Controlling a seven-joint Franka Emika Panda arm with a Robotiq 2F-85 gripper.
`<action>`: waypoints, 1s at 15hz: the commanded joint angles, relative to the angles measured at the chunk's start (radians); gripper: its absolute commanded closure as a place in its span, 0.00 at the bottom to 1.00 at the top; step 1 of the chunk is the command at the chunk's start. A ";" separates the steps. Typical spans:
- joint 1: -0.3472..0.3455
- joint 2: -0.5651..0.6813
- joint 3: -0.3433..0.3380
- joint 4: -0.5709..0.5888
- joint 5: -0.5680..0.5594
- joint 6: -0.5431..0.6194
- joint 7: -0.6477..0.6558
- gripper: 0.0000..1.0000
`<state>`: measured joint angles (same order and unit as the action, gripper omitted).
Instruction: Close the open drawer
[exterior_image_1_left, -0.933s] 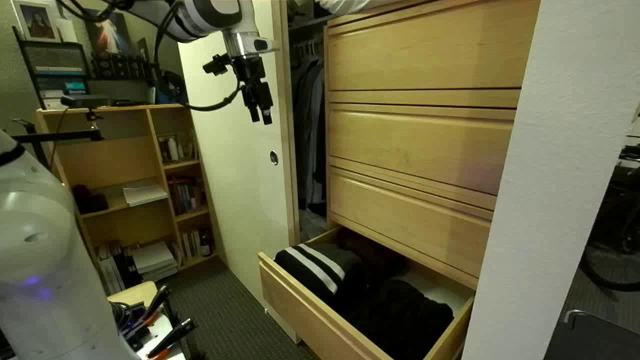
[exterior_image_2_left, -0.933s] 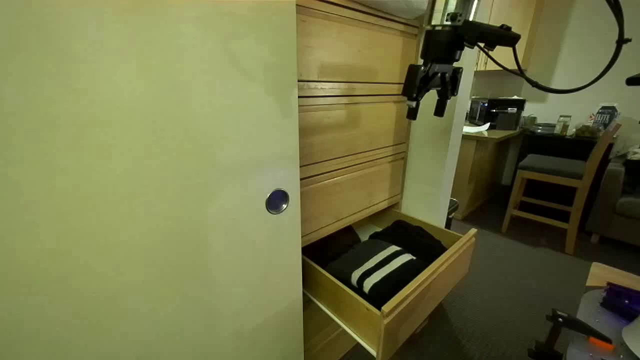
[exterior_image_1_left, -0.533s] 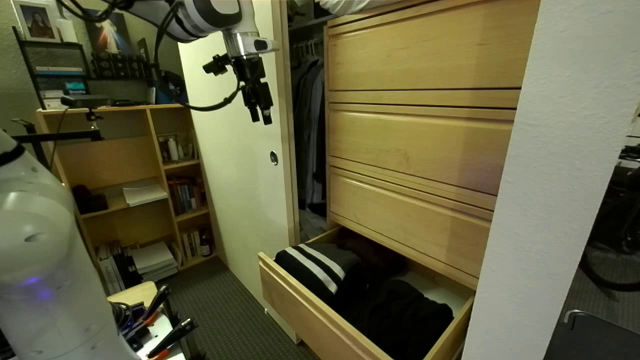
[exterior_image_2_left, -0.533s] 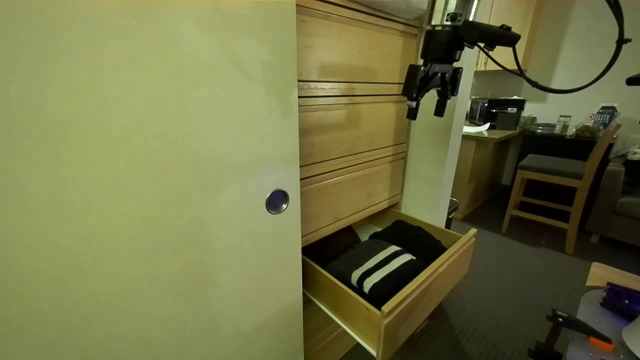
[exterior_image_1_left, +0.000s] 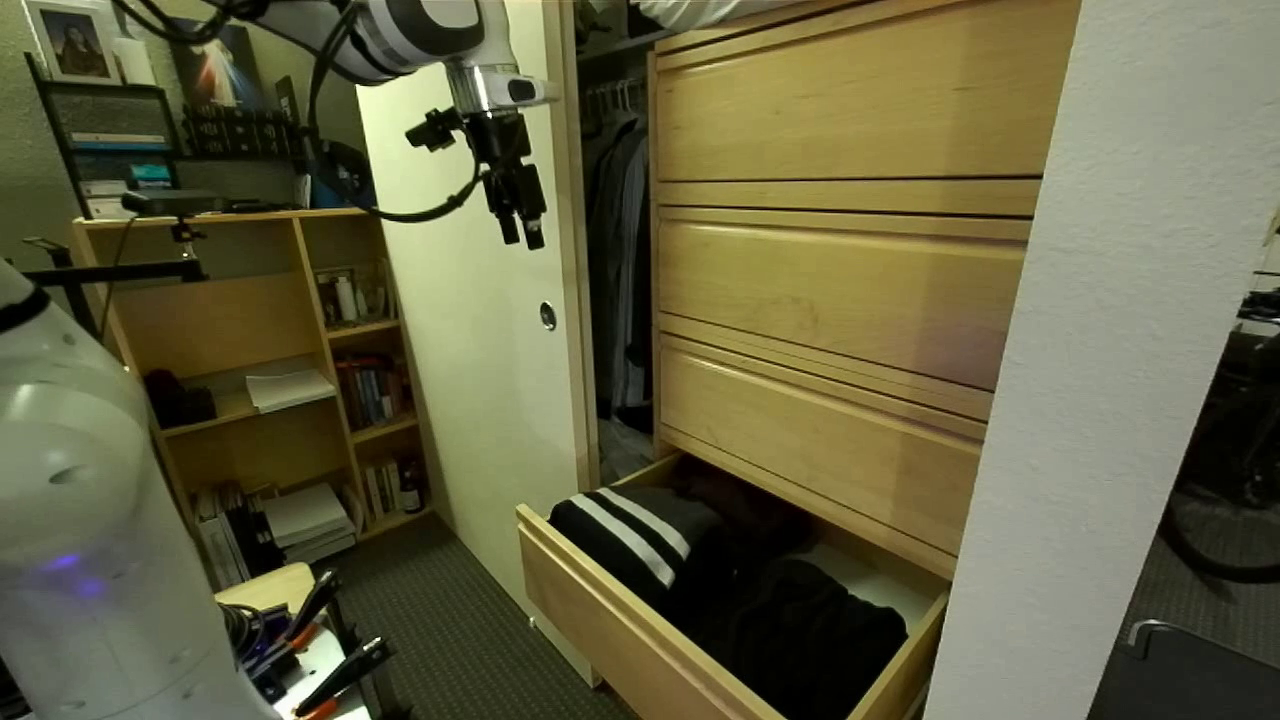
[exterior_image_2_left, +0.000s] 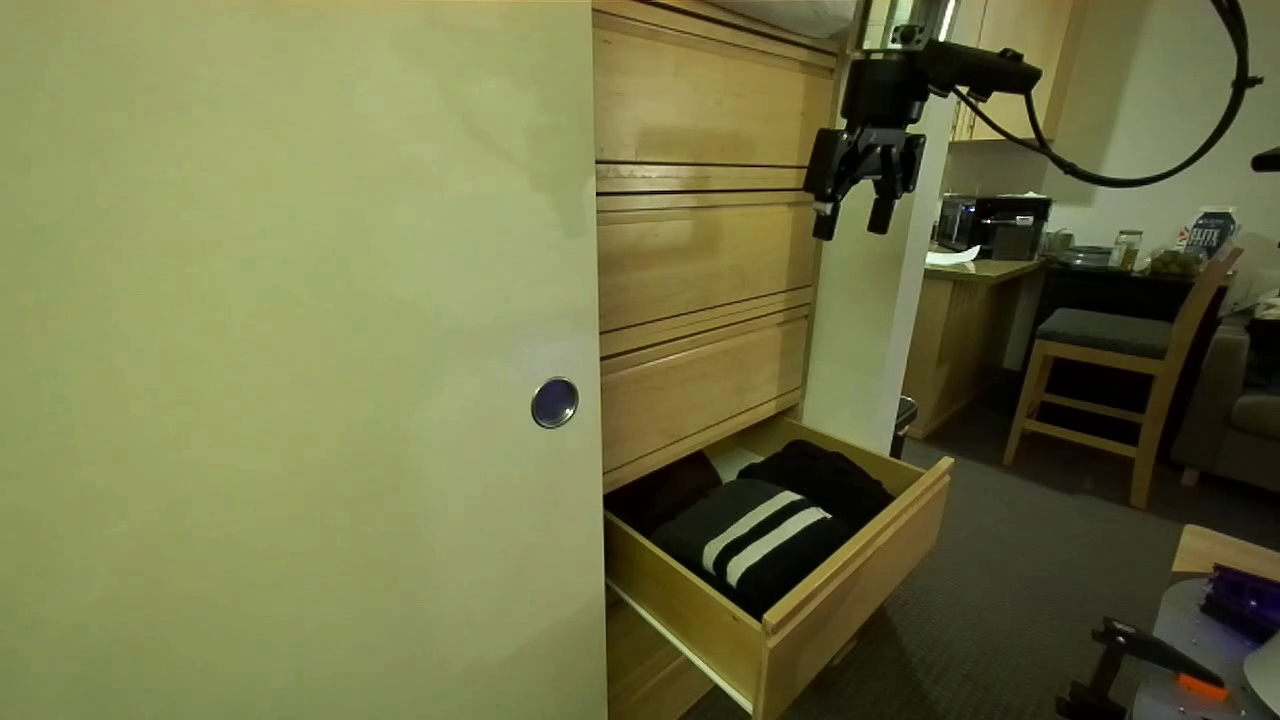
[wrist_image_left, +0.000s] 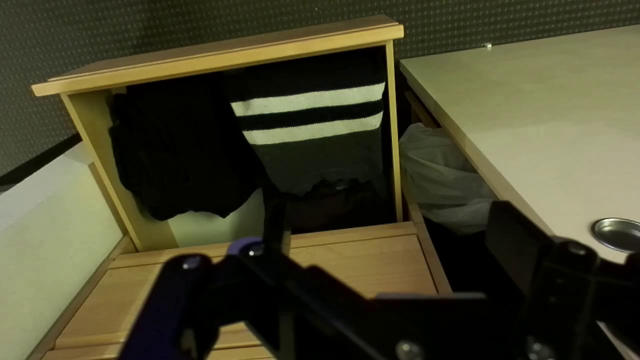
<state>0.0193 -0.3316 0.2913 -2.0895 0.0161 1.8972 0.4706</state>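
The drawer of pale blond wood stands pulled far out near the bottom of the chest. Its plain front panel shows in both exterior views, and its top edge shows in the wrist view. Black clothes and a dark striped garment lie inside, below the rim. My gripper hangs pointing down, well above the drawer and apart from it. In an exterior view its fingers are spread with nothing between them. In the wrist view the fingers are wide apart too.
Closed matching drawer fronts rise above the open drawer. A cream sliding door stands beside the chest, and a white wall end on its other side. Clamps sit at the robot's base. A bookcase and a chair stand farther off.
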 joint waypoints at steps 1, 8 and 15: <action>0.027 0.004 -0.023 0.002 -0.009 -0.002 0.007 0.00; 0.029 0.005 -0.024 -0.001 -0.008 0.001 0.002 0.00; 0.043 0.019 -0.042 -0.046 -0.018 0.027 -0.012 0.00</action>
<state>0.0471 -0.3188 0.2690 -2.0985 0.0161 1.8972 0.4705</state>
